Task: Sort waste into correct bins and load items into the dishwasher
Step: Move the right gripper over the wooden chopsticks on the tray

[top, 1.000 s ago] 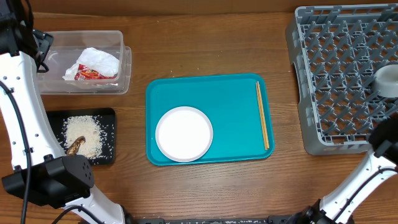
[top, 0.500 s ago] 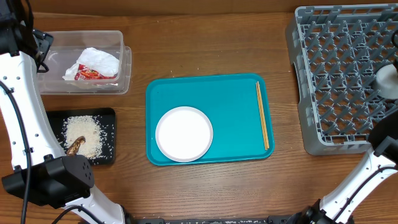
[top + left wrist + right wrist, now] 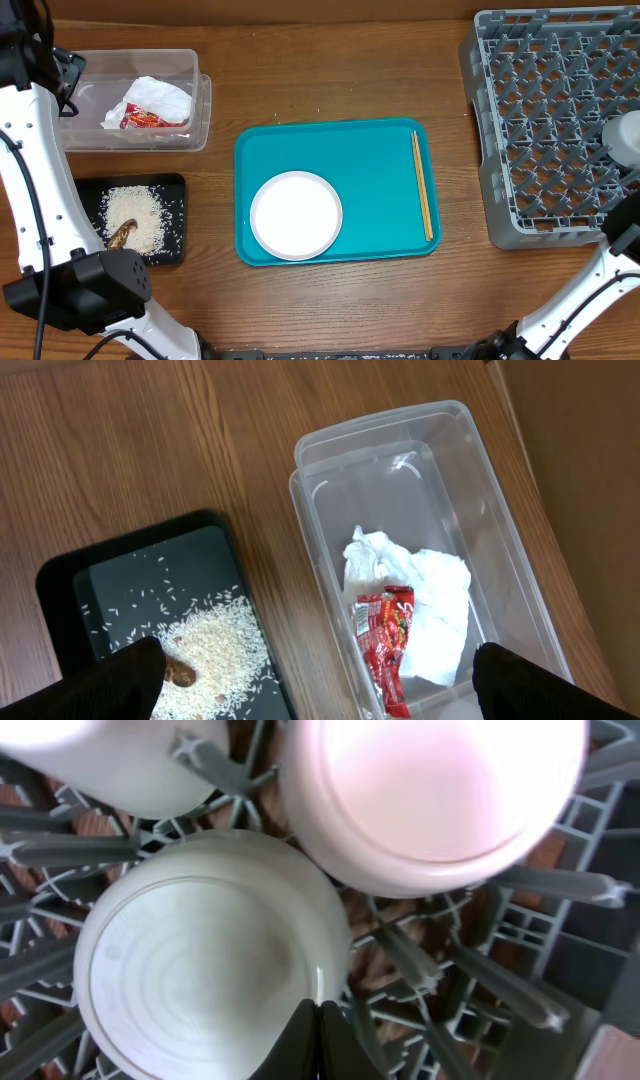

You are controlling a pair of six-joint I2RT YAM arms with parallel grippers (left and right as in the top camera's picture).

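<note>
Hovering with fingers spread, the left end effector (image 3: pixel 325 685) looks down on the clear tub (image 3: pixel 196 100), upper left, holding the napkin (image 3: pixel 160 97) and wrapper (image 3: pixel 145 121), while far right the right end effector (image 3: pixel 319 1040) is shut and empty over a white bowl (image 3: pixel 190 980) inside the grey rack (image 3: pixel 545 130).
</note>
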